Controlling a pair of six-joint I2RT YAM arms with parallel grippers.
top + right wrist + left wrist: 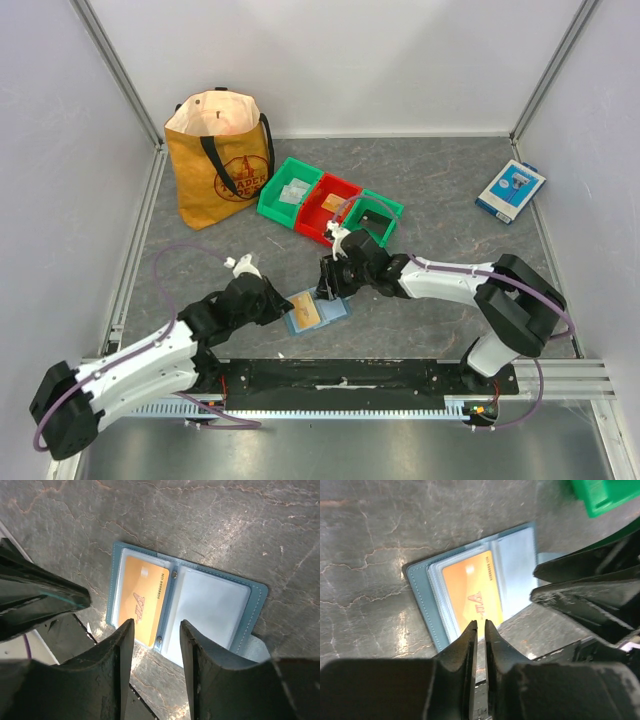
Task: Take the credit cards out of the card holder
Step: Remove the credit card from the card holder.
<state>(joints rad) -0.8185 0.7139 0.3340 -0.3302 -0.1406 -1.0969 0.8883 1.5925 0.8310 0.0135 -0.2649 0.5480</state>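
Far left rear: an upright mustard-yellow paper tote bag with black straps (220, 160), right beside the left green bin. The grey stone-patterned table top (440, 170) carries everything.

Left gripper (480, 626), black, two fingers, reaches in from the left front. Jaws pressed nearly together, only a thin slit, nothing seen in the slit. The tips sit at the near edge of the card holder; cannot tell if they touch it.

The small flat dusty-blue bifold card holder (315, 312) lies opened out flat on the table, front centre, between the two grippers. Clear sleeves face up. One orange-tan rectangular credit card (142, 600) sits inside the sleeve on the half nearer the left gripper. The other half shows a pale sleeve; whether a card is in it, cannot tell.

Right gripper (156, 627), black, comes in from the right and hangs over the card holder's edge at about the fold. Jaws spread, nothing between them, one tip over each half.

Behind it, three small open plastic bins in a slanted row, touching: green bin (290, 190) with pale flat pieces inside, red bin (328, 208) with a tan piece inside, second green bin (372, 217) with contents unclear.

Far right rear: a flat blue-and-white box (510, 190) lying near the right wall, well apart.
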